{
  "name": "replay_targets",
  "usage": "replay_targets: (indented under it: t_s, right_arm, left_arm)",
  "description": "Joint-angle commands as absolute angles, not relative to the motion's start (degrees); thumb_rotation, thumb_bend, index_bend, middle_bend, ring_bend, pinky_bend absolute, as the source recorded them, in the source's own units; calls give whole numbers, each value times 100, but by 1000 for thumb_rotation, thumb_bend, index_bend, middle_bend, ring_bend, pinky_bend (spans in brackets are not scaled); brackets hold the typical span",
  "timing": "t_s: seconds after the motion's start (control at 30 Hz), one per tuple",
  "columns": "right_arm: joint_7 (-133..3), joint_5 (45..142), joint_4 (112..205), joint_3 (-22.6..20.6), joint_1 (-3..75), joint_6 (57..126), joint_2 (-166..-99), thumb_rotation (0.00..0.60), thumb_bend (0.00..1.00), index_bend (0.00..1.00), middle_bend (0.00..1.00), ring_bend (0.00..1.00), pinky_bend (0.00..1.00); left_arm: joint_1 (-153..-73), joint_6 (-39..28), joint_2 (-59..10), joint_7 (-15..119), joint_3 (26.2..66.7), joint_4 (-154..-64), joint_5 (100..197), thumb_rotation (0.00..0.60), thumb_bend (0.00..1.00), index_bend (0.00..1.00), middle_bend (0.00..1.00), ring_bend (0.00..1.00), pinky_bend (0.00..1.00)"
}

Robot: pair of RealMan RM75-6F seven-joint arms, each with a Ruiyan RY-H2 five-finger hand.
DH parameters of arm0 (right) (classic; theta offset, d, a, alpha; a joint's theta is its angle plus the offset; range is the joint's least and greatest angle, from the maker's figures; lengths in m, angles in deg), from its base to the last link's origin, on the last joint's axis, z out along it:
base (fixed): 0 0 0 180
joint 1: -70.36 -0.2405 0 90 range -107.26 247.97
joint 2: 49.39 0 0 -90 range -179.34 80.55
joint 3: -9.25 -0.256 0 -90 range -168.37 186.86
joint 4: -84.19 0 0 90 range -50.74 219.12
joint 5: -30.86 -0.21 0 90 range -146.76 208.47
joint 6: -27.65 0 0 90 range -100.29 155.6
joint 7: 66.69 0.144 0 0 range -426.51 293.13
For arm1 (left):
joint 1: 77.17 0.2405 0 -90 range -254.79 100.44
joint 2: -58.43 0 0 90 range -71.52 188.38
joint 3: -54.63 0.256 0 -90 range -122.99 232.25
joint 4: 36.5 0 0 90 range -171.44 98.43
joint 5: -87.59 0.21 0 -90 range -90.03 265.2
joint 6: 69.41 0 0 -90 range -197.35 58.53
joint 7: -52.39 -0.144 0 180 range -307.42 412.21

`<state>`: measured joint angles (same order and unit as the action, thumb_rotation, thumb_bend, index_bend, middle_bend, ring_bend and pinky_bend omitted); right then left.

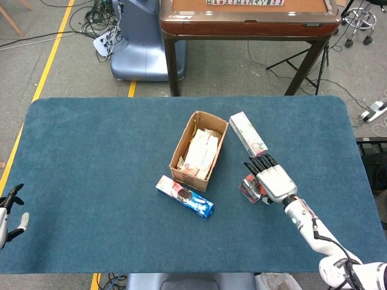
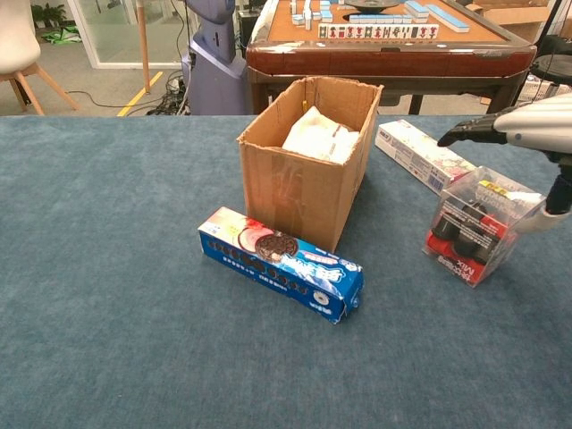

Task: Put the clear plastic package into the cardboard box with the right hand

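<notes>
The clear plastic package (image 2: pixel 481 225) with red and black contents stands on the blue table, right of the cardboard box (image 2: pixel 308 166). My right hand (image 1: pixel 270 179) hovers flat over the package (image 1: pixel 250 186), fingers stretched out and apart, holding nothing. In the chest view the right hand (image 2: pixel 523 130) sits above the package with a gap between them, its thumb hanging down by the package's right side. The box (image 1: pixel 198 150) stands open at the top with white packets inside. My left hand (image 1: pixel 8 212) shows at the table's near left edge, fingers apart, empty.
A blue cookie pack (image 1: pixel 184 196) lies just in front of the box. A white carton (image 1: pixel 248 134) lies behind the package, right of the box. A wooden game table (image 1: pixel 249 18) stands beyond the far edge.
</notes>
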<state>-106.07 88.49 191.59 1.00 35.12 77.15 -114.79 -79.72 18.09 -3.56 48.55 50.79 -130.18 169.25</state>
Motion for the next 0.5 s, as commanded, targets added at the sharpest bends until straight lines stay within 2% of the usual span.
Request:
replay_targets:
  t_s: [0.03, 0.33, 0.43, 0.5]
  right_arm:
    - [-10837, 8353, 19106, 146, 3209, 7565, -11644, 600, 0, 0, 1, 0, 0]
    - [-11018, 7504, 18956, 404, 2675, 7466, -11793, 600, 0, 0, 91, 3, 0]
    - [-11011, 7389, 18933, 492, 2586, 7523, -11815, 600, 0, 28, 211, 105, 0]
    - [-10996, 7387, 18912, 546, 2550, 7595, -11836, 600, 0, 123, 319, 218, 35]
  left_arm:
    - [-7964, 1798, -331, 4878, 5080, -13036, 16916, 600, 387, 129, 431, 339, 478]
    - [-7934, 1804, -253, 4948, 5076, -13093, 16899, 600, 387, 130, 431, 339, 478]
    - [-7929, 1798, -242, 4959, 5075, -13099, 16893, 600, 387, 130, 431, 339, 478]
    - [-7929, 1793, -240, 4961, 5075, -13099, 16893, 600, 387, 130, 431, 339, 478]
